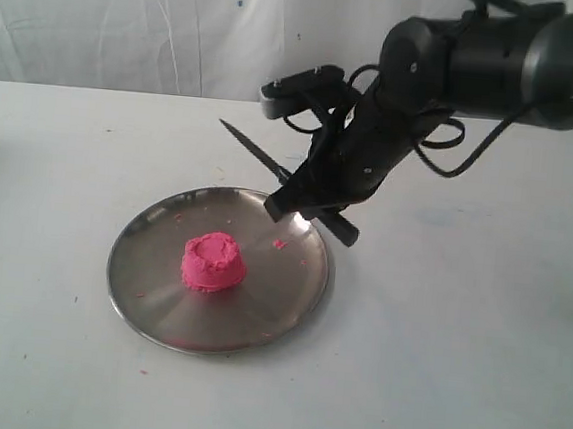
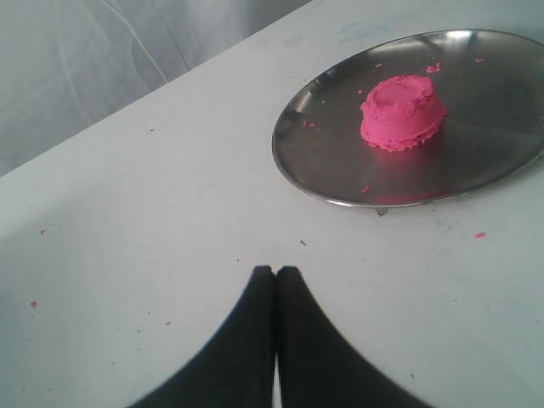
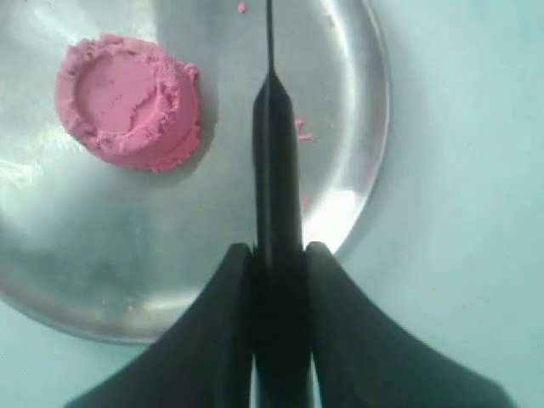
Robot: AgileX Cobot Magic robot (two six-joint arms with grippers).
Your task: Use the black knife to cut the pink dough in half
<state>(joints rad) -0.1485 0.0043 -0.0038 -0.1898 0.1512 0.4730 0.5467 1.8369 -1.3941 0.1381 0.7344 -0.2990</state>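
No text, label, brand, number or sign can be read in any of the three views.

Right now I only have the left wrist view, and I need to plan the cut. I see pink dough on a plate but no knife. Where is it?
Observer: The right hand grips the black knife by its handle, over the plate's far right rim.
Operator: Has the blade reached the dough?
Observer: No. The pink dough is one whole lump, and the blade is in the air beside it, pointing away.
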